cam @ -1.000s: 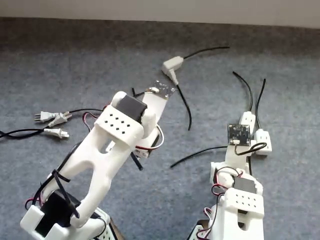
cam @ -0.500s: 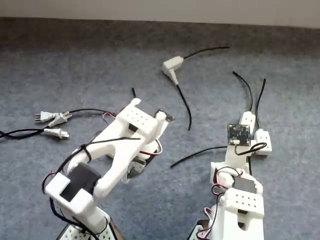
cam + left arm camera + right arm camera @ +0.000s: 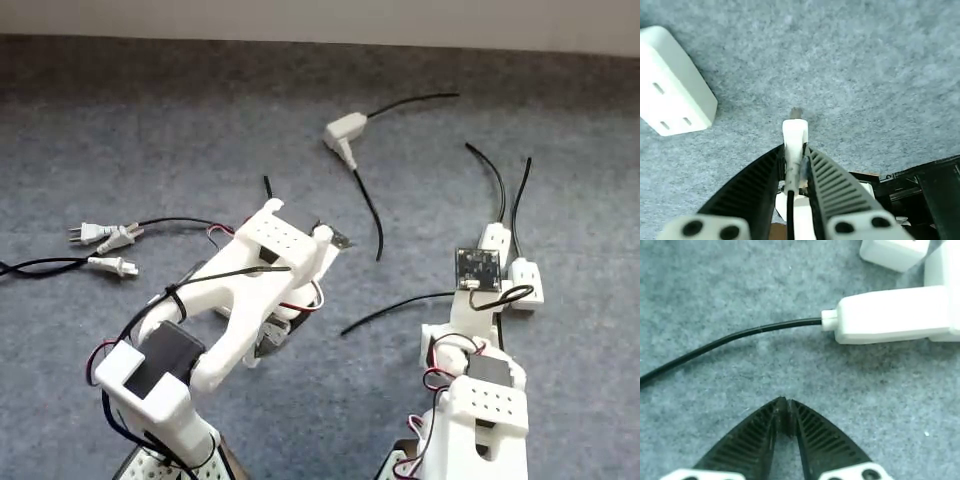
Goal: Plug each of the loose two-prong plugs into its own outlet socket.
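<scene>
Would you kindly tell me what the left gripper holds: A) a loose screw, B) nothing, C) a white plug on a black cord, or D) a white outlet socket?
C: in the left wrist view the left gripper is shut on the white plug, its black cord trailing back from it.

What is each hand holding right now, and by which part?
The left hand clamps a white plug by the rear of its body, where the cord leaves. The right hand is shut, empty.
</scene>
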`<state>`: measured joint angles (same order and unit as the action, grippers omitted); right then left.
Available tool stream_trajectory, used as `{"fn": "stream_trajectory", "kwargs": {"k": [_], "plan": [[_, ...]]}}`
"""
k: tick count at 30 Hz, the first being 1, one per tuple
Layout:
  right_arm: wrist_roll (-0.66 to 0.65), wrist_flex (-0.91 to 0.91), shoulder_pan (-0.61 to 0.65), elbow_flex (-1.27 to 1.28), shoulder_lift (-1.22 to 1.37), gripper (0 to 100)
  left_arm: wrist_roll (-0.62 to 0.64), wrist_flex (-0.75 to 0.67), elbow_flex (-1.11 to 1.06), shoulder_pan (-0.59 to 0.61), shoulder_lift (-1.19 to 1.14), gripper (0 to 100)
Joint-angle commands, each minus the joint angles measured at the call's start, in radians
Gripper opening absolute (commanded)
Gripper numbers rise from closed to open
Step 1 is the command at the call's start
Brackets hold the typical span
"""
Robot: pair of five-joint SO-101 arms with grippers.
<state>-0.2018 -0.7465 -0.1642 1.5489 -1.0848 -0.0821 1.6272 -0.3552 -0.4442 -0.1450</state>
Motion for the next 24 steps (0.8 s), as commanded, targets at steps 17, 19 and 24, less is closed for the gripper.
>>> {"fn": "stream_trajectory", "kwargs": {"k": [17, 19, 24], "plan": [[0.009, 0.041, 0.01, 0.004, 0.002, 0.7, -0.068, 0.058, 0.007, 0.027, 0.004, 7], [0.009, 0.041, 0.01, 0.004, 0.002, 0.7, -0.068, 0.058, 0.005, 0.042, 0.004, 7], [0.009, 0.041, 0.01, 0.004, 0.002, 0.7, -0.069, 0.057, 0.005, 0.045, 0.004, 7]]}}
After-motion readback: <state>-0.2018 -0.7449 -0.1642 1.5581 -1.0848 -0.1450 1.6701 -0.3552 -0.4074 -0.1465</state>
